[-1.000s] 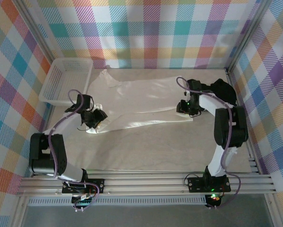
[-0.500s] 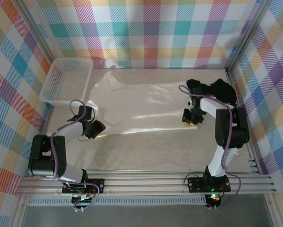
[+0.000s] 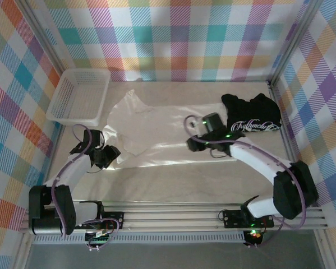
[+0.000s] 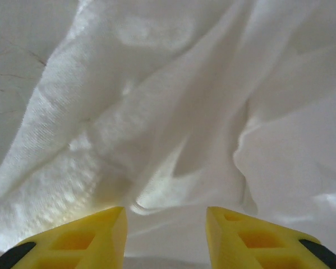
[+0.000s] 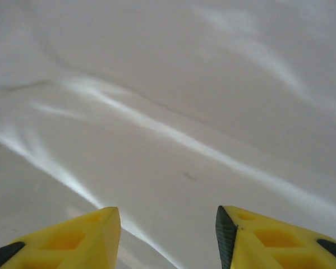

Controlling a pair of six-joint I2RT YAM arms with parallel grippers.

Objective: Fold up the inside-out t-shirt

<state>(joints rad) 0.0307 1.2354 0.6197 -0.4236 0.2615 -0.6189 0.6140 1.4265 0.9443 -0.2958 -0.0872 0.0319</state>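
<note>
At the centre of the table, the inside-out t-shirt is spread out with shallow creases. Its lower left edge is met by the left gripper, whose jaws are parted with nothing clamped. The right gripper is positioned over the shirt's right part, jaws likewise parted and empty. A black t-shirt is located at the upper right, a white basket at the upper left.

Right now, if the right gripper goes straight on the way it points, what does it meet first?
The plain white soft-fabric t-shirt: it lies spread right ahead of the open right gripper. Depth is unclear, so contact may come almost at once.
</note>
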